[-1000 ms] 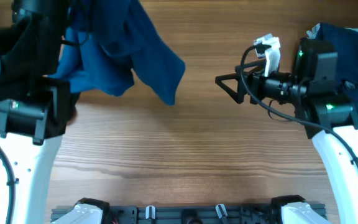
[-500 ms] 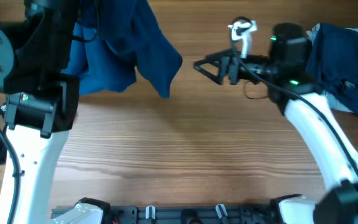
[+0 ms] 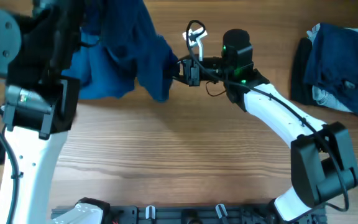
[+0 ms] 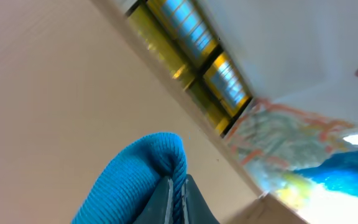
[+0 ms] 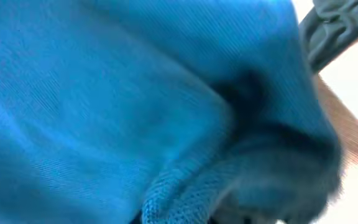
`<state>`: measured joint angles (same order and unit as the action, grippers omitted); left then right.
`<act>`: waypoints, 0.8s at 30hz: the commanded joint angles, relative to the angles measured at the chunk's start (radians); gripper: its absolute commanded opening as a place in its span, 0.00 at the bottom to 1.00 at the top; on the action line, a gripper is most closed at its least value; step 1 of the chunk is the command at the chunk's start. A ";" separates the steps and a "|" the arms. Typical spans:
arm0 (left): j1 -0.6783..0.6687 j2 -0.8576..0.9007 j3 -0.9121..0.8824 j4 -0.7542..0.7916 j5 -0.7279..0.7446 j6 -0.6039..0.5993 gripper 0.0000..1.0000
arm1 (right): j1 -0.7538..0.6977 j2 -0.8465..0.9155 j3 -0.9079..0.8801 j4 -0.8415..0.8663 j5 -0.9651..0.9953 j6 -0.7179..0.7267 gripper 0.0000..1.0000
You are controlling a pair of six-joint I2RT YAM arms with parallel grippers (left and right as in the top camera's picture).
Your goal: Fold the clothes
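A large medium-blue T-shirt [image 3: 126, 46], one of the clothes, hangs bunched at the back left, lifted off the table. My left gripper [image 4: 178, 190] is shut on a ribbed hem of that shirt [image 4: 135, 180]; in the overhead view it is hidden behind the left arm. My right gripper [image 3: 174, 67] reaches left to the shirt's lower right corner, where blue cloth [image 5: 117, 93] fills the right wrist view. A ribbed edge [image 5: 185, 193] lies right at the shut jaws.
A pile of navy, black and pale grey clothes [image 3: 337, 62] lies at the back right. The wooden table [image 3: 179, 155] spreads between the arms. The arm mounts [image 3: 185, 214] line the front edge. My right arm stretches diagonally over the table's right half.
My right gripper has swung left from the right side to the hanging corner of the blue shirt and shut there. The left arm still holds the shirt up, shifted slightly.
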<state>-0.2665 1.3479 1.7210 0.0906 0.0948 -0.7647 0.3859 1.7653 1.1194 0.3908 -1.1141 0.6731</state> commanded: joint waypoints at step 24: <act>0.075 -0.019 0.022 -0.677 -0.097 0.291 0.04 | -0.352 -0.154 0.092 -0.761 1.004 -0.495 0.04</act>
<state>-0.1970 1.3430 1.7264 -0.5480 0.0795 -0.4976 0.0727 1.7061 1.1351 -0.3313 -0.3119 0.2386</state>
